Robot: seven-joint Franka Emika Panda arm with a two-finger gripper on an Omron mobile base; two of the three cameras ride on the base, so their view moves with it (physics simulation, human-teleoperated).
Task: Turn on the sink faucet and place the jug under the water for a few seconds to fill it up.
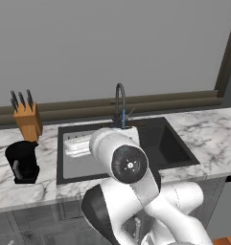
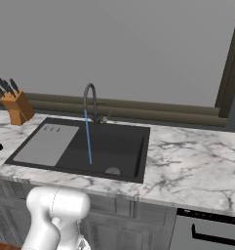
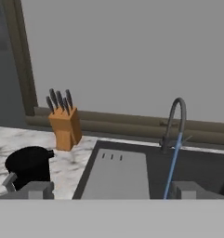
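Nearest the hand camera, the jug (image 3: 29, 166) sits at eight o'clock on the marble counter (image 3: 67, 168), water (image 3: 172, 166) already running. Glossy, rigid, probably slippery: grip the side handle. Gripper (image 3: 111, 190) looks open, empty.

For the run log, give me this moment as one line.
faucet: on | water: running into sink | jug: on counter left of sink, beside knife block, not held | gripper: empty
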